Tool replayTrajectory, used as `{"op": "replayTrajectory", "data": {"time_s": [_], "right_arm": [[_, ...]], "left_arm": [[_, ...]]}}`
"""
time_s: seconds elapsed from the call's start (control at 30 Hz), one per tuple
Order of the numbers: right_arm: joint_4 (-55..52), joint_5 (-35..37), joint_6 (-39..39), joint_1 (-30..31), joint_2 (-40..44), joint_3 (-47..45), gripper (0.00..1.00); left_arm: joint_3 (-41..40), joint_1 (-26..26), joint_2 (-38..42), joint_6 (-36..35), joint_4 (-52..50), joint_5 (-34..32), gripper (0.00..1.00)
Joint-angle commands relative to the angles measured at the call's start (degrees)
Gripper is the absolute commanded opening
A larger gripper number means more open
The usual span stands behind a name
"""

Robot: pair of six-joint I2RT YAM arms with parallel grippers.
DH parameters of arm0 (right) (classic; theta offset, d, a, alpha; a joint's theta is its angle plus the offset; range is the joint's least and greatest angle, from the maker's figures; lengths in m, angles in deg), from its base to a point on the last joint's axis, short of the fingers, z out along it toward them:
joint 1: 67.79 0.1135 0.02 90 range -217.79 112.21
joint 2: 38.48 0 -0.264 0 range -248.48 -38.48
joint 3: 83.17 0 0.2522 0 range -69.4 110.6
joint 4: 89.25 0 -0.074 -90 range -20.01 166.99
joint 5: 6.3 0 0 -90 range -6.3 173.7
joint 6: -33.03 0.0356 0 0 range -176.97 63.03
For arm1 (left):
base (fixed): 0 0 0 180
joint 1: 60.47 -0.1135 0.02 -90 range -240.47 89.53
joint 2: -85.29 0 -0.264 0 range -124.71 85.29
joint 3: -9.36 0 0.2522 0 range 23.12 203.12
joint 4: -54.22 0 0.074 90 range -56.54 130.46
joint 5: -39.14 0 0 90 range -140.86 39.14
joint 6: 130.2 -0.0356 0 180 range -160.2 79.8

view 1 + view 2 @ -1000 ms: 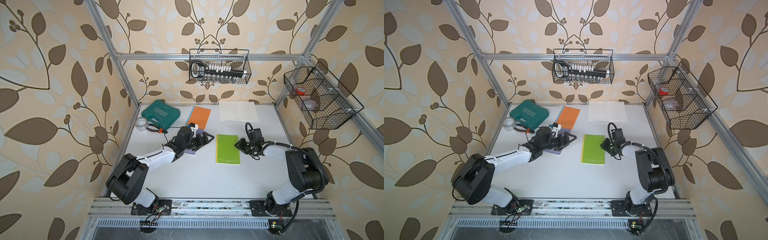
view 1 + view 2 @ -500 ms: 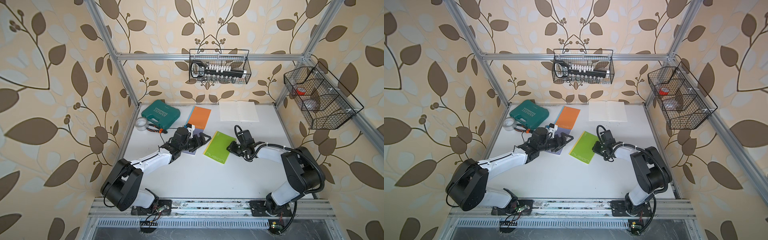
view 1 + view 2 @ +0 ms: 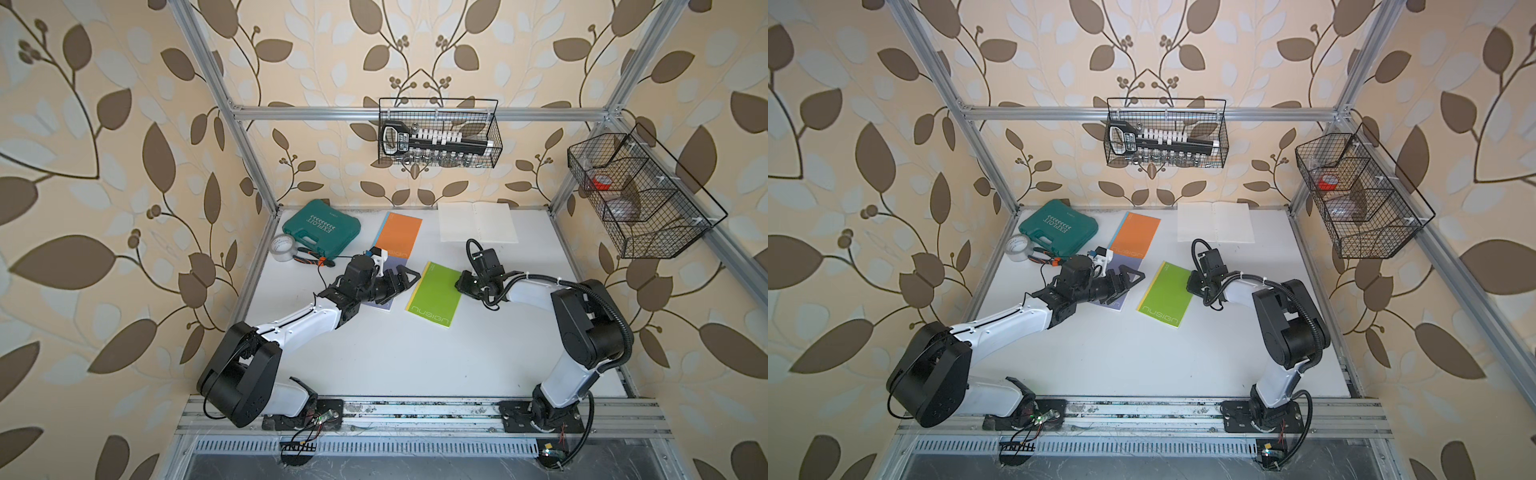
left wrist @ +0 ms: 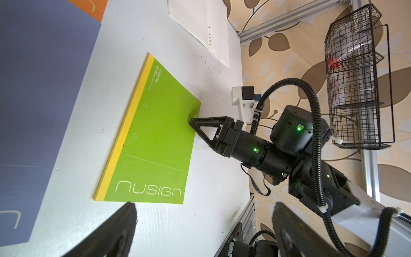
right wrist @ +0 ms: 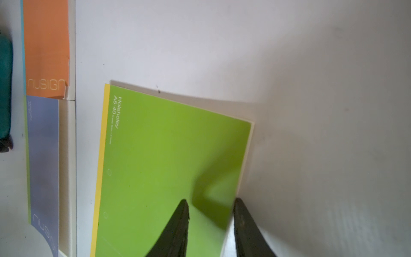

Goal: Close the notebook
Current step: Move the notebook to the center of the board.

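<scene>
My right tool (image 5: 210,200) sits low at the free edge of the green notebook (image 3: 434,293), fingers a little apart and pinching nothing. One tip is over the cover, its mate just off the edge above the table (image 3: 415,365). That book lies shut ahead of the tool, spine on the far side, though the far end of the cover looks slightly bowed up. If this is the one meant, I'd press down near the edge and sweep toward the spine, gently, since a thin book on a smooth table would likely skate. The only book lying open is the white notebook (image 3: 478,222), well beyond the tool by the back wall. For that one I'd slip a fingertip under one leaf and fold it over slowly. My left tool (image 3: 402,281), spread wide and empty, hovers over the purple notebook (image 4: 44,111), facing the right tool across the green cover. Further out, the back basket (image 3: 438,100) holds a black-and-white rack (image 3: 436,141). The side basket (image 3: 673,245) has a red roll (image 3: 599,181) in one compartment and something pale I can't identify in the next. The teal case (image 3: 321,226) is shut, contents hidden.
</scene>
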Motion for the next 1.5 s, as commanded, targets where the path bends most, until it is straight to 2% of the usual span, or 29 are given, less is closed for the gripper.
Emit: {"op": "replayTrajectory", "data": {"time_s": [0.0, 0.3, 0.5, 0.63, 0.83, 1.2, 1.37, 1.47], "right_arm": [[-3.44, -0.88, 1.11, 2.53, -3.34, -0.63, 0.35], [-1.65, -2.68, 5.08, 6.24, -4.26, -0.24, 0.35], [0.30, -3.85, 9.52, 8.86, -0.70, -5.14, 0.39], [0.83, -3.42, 10.76, 10.62, 0.93, -6.71, 0.37], [1.68, -3.70, 9.94, 11.32, -2.39, -3.35, 0.32], [1.82, -5.08, 9.69, 13.54, -5.70, 1.50, 0.32], [0.23, -4.07, 7.91, 12.76, -4.05, 1.19, 0.38], [-3.38, -2.27, 4.88, 10.64, -0.67, 1.85, 0.46]], "left_arm": [[-0.67, -0.84, 0.90, -0.72, 1.93, -0.57, 0.96], [-1.40, -0.84, 1.23, -0.60, 2.02, -0.57, 0.96], [-2.20, -0.84, 1.84, -0.37, 2.18, -0.57, 0.96], [-2.55, -0.89, 1.92, -0.24, 2.54, -0.53, 0.96], [-2.56, -0.94, 2.07, -0.28, 2.30, -0.66, 0.96], [-2.83, -1.24, 2.63, -0.60, 1.45, -1.19, 0.96], [-2.18, -1.37, 2.10, -0.76, 0.52, -1.10, 0.96], [-2.04, -1.46, 2.66, -1.22, -0.92, -1.34, 0.96]]}}
